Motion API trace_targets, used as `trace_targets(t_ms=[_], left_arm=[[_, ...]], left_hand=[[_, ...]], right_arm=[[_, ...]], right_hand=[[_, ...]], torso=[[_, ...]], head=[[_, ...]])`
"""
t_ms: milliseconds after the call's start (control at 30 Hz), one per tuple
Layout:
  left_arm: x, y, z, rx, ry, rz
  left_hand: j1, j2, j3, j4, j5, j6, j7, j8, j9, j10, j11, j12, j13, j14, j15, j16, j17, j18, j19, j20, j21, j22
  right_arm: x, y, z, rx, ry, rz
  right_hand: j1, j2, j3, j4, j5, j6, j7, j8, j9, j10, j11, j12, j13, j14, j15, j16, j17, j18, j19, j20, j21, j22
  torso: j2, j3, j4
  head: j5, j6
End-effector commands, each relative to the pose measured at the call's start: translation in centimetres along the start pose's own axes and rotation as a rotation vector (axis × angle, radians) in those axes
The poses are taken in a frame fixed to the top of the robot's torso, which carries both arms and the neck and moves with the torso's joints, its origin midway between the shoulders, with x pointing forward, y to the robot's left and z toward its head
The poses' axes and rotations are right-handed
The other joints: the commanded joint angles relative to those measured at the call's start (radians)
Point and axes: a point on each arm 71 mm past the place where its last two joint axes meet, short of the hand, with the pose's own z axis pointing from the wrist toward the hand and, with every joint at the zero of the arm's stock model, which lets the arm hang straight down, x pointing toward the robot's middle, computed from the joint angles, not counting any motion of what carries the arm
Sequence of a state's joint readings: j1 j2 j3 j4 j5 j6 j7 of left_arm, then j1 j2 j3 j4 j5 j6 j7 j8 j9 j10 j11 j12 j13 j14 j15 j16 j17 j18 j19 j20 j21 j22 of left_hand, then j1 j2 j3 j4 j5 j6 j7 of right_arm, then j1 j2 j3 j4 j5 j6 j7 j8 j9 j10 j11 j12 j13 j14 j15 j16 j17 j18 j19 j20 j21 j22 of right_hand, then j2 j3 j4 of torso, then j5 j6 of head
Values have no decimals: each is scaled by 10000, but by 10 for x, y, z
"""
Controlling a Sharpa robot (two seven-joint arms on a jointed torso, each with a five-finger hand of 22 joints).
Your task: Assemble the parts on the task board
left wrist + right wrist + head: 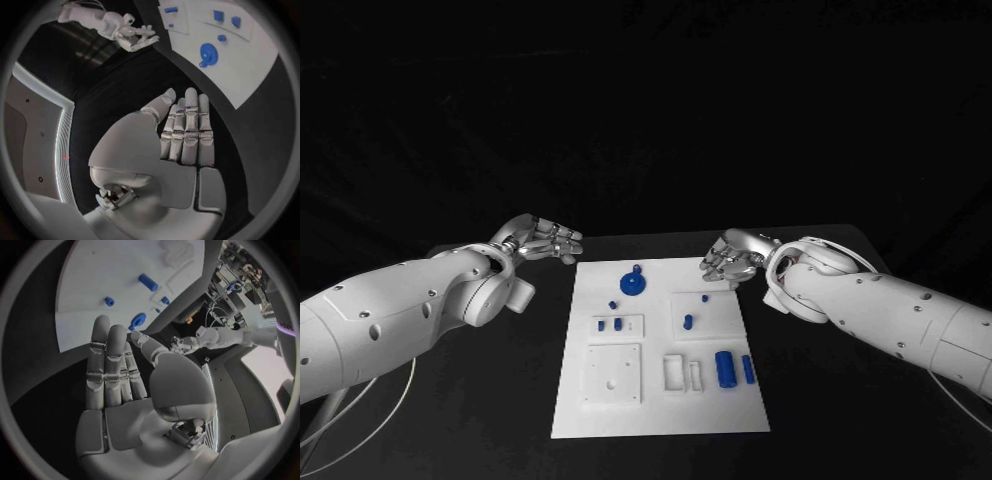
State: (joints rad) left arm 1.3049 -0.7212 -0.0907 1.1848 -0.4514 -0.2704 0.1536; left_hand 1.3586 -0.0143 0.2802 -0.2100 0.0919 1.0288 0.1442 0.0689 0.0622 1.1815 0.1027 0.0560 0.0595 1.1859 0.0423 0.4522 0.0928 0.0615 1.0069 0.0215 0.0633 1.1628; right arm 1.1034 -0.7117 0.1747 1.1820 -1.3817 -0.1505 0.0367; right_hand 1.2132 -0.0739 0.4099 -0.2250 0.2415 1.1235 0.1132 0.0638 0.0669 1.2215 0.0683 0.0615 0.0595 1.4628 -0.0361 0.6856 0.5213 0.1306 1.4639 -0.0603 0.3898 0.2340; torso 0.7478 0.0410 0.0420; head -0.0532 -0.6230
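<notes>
The white task board (661,400) is lying flat in the middle of the black counter (473,400), its long side running away from the robot. Small blue parts are sitting on it: a round disc with a knob (633,284) near the far end, two short pegs (607,324) on a raised white square, a slim peg (688,322) on the square beside that, and a thick cylinder (726,367) with a thinner one (749,370) just beside it toward the near right. The left robot hand (548,241) is hovering off the board's far left corner, holding nothing, its fingers straight and lying side by side. The right robot hand (734,255) is hanging at the far right corner, likewise holding nothing, fingers extended.
</notes>
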Motion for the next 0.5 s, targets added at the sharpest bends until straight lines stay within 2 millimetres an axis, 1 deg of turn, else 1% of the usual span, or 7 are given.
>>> trace_targets(t_ms=[33,67,133,167,233,300,500], left_arm=[[5,-6,-5,42,-78,-2091],[6,-7,-7,108,-23,-2188],[8,-9,-10,264,89,-2333],[8,-10,-11,355,133,-2388],[9,-11,-12,521,180,-2470],[9,-13,-13,715,229,-2592],[12,-16,-15,927,319,-2799]], left_hand=[[-374,-144,-151,230,187,-126,-93,-25,-1,-440,107,38,-5,-491,326,-1144,-295,-237,-822,348,-66,-877],[-375,-85,-368,390,172,-193,-52,21,13,-550,179,102,17,-186,426,-2066,-230,-180,-1159,521,7,-2054],[-288,-131,-762,497,158,-294,-81,-8,6,-906,215,39,-5,-207,597,-3048,-238,-232,-1271,698,-51,-3303],[-61,48,-1279,650,172,-373,-124,26,-3,-1000,209,33,15,-10,656,-3837,-147,-180,-1186,776,7,-4715],[-4,64,-1636,713,124,-426,-134,-9,0,-1224,220,41,-2,-242,749,-3882,-167,-239,-1218,875,-16,-5534],[178,217,-2015,703,149,-425,-160,-8,-2,-1281,197,-8,-22,-535,785,-3828,-212,-132,-923,963,-16,-6704],[208,436,-2292,605,186,-416,-105,-9,-4,-1247,229,20,-12,-644,896,-3912,-256,66,-394,1003,51,-8306]], right_arm=[[8,0,0,983,212,-1984],[11,1,-1,1026,271,-2150],[15,4,-1,1084,351,-2443],[17,6,-1,1105,377,-2572],[20,7,-1,1145,403,-2754],[23,9,-1,1194,427,-2951],[31,10,-1,1316,480,-3284]], right_hand=[[-14,-140,186,61,-183,-44,-1,-10,-3,-168,9,-29,-3,31,33,63,54,-15,212,58,-4,30],[-5,-199,256,94,-198,-51,4,-9,-4,-216,24,-28,-3,32,52,75,71,-4,223,75,-5,46],[19,-309,364,166,-254,-80,-2,-13,-7,-276,37,-30,-4,40,73,109,107,20,243,98,-3,82],[31,-349,390,177,-313,-103,-1,-16,-11,-335,51,-31,-6,45,84,122,117,29,249,104,-2,91],[57,-447,467,214,-450,-134,-3,-14,-14,-527,99,-31,-10,48,135,148,137,55,258,143,-3,113],[91,-538,538,260,-541,-144,8,-14,-16,-642,130,-30,-9,66,158,200,169,104,297,177,16,146],[190,-748,684,490,-650,-232,2,-15,-21,-698,146,-33,-9,18,185,582,350,213,369,231,189,352]], torso=[[-35,-49,40],[-40,-39,24],[-38,-24,25],[-41,-25,27],[-37,-18,30],[-43,-22,42],[-11,-18,37]], head=[[-80,-41],[-78,-47],[-70,-56],[-77,-70],[-92,-69],[-99,-75],[-29,-72]])
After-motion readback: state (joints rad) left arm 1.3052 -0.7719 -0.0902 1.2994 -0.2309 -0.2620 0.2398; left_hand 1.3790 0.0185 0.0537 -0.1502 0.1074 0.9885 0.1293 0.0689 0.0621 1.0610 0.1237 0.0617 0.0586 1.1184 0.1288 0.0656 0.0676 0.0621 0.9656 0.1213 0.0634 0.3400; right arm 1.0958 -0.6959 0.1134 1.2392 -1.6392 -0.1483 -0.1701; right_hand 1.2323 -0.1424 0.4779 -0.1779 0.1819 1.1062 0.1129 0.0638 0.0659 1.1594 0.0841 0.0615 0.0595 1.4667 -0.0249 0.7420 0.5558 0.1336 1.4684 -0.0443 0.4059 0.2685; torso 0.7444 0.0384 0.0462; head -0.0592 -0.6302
